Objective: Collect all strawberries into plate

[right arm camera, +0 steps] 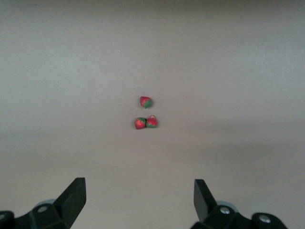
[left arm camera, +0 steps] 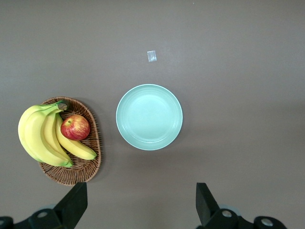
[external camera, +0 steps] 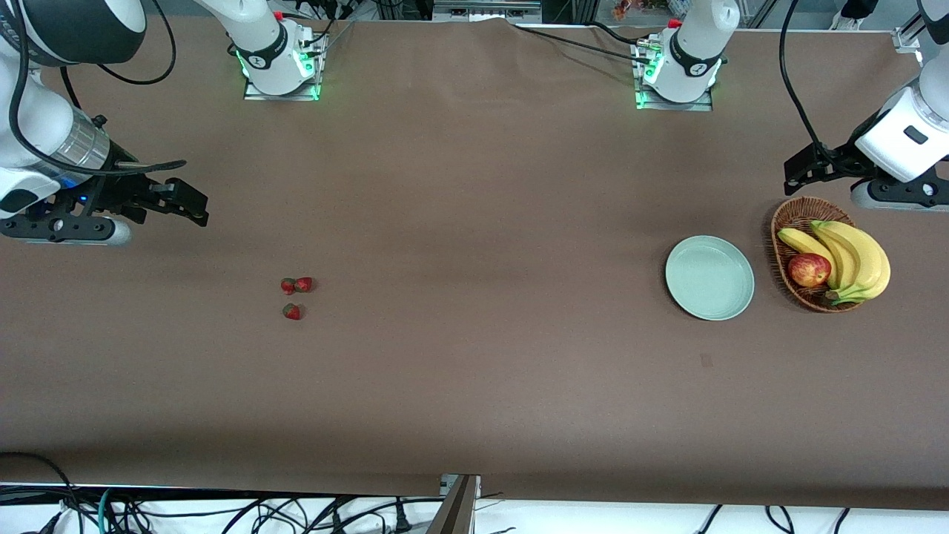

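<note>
Nothing is gathered yet. Three strawberries (external camera: pixel 295 295) lie on the bare table toward the right arm's end: two touching side by side, the third just beside them and nearer the front camera. The plate (external camera: pixel 709 277) sits empty, well apart from them toward the left arm's end, just beside a basket (external camera: pixel 795 219) of bananas (external camera: pixel 852 256) and an apple (external camera: pixel 809 269).

The right gripper (external camera: pixel 194 206) hangs over bare table near the berries, jaws spread wide, holding nothing. The left gripper (external camera: pixel 797 172) waits over the table by the basket, also spread and empty.

The risk lies in that touching pair: fingers closing on one would likely nudge or roll its neighbour, or pinch both and drop one. The berries are tiny and rounded, so a grip off centre could squirt one out. The long carry to the plate gives a loose berry time to slip.

Each berry is red with a small green cap, far smaller than the plate.
</note>
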### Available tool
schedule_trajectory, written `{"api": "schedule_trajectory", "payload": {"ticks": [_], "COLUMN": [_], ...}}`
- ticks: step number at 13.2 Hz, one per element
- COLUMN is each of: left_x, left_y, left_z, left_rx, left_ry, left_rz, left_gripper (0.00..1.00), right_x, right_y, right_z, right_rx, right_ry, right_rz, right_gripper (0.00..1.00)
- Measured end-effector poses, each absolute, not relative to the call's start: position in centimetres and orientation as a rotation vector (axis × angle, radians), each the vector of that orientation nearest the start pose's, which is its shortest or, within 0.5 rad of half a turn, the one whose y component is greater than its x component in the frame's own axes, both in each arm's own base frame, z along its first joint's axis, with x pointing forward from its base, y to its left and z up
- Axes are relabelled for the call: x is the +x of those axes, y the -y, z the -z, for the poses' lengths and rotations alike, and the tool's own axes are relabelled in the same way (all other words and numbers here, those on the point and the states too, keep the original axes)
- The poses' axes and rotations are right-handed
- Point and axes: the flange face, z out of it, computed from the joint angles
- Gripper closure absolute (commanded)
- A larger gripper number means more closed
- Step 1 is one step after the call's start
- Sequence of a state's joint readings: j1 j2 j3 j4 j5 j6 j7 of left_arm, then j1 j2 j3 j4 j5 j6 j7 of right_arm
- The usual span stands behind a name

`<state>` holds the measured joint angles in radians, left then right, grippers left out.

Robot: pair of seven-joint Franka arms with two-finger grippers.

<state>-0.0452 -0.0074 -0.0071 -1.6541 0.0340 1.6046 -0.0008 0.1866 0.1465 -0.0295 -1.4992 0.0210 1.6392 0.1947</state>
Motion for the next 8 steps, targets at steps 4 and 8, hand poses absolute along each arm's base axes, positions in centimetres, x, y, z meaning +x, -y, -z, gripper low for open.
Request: {"api": "schedule_trajectory", "payload": {"ticks": [4,8], "left_x": [55.2,55.2], "left_y": [2.5,2.5], "left_z": [-59.2,-59.2], "left_rx": [-3.105,-3.105], "left_ry": [-0.083,-0.083], "left_rz": [-0.064,-0.063], "left_gripper": [0.00,0.00], "right_x": [58.7,57.9], "right_y": [-9.4,-9.4], "right_z": [-57.7,-57.7], "right_rx": [-3.154,-3.189], "right_ry": [-0.059,-0.035], "right_rz": [-0.119,-0.188], "right_gripper": [0.00,0.00]}}
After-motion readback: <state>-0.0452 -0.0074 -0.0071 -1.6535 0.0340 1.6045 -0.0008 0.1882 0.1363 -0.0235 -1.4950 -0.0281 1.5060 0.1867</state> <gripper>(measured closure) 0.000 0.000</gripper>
